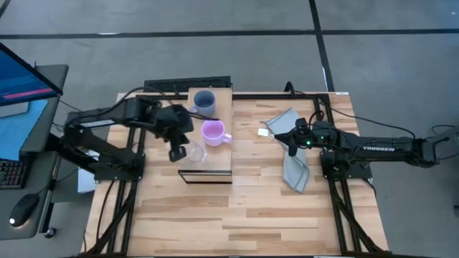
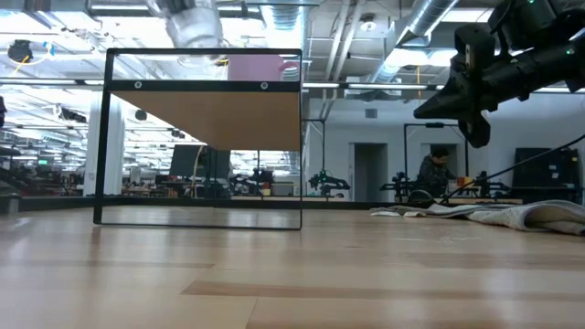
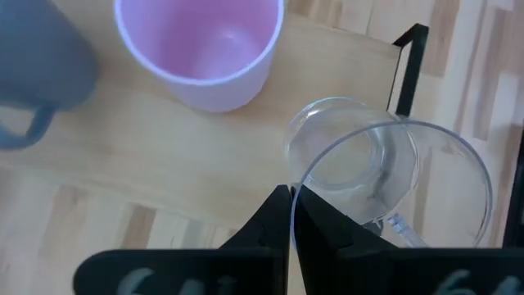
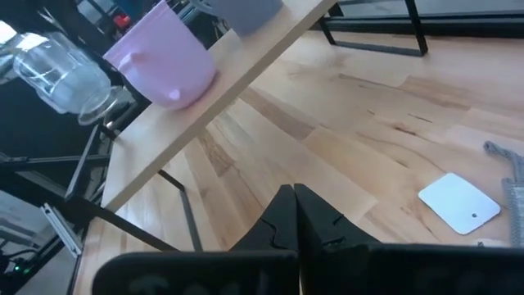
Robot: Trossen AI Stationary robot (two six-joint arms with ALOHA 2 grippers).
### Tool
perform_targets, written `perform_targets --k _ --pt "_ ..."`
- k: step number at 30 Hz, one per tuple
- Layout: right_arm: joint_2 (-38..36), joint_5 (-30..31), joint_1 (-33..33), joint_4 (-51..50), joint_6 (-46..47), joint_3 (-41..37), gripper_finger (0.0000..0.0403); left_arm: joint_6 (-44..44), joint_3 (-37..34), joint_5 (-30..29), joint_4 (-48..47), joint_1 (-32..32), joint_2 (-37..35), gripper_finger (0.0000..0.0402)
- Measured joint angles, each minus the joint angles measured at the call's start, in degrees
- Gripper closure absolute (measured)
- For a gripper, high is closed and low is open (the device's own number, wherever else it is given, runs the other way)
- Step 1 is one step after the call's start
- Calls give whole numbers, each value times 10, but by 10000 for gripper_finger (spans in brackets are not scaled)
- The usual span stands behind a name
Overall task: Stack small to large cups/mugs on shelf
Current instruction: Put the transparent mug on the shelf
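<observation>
Seen from above, a wooden table [image 1: 237,208] carries a raised light-wood shelf [image 1: 219,159] near its far-left part; on the shelf a grey-blue mug [image 1: 204,100] stands at the 12 o'clock end, with a lilac mug [image 1: 214,132] just beside it toward 6 o'clock, largest then medium, so the free stretch after them looks meant for the smallest.

The left gripper [image 1: 177,152] hovers at the shelf's 9 o'clock edge; its fingers are pressed together on the rim of the clear cup [image 3: 385,184], pinching the wall between them; the cup hangs over the shelf surface, seemingly not yet set down, probably gripped by the rim so it can be lowered upright.

The right gripper [image 1: 292,147] waits at 3 o'clock above a grey cloth [image 1: 292,172], fingers pressed together and empty; a white card [image 4: 459,203] lies nearby.

From table level the mugs are mostly cut off by the shelf top; the clear cup's outline is hard to trace from above.
</observation>
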Motion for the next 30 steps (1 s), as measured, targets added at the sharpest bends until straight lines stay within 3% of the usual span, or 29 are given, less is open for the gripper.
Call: perform_targets --k 8,18,30 --pt "0 -3 0 -33 -3 0 397 29 48 49 -1 11 95 401" --pt "0 -32 0 -64 -5 0 397 45 126 48 -62 12 188 401" --pt "0 -33 0 -73 -20 0 397 45 134 43 -88 12 204 401"
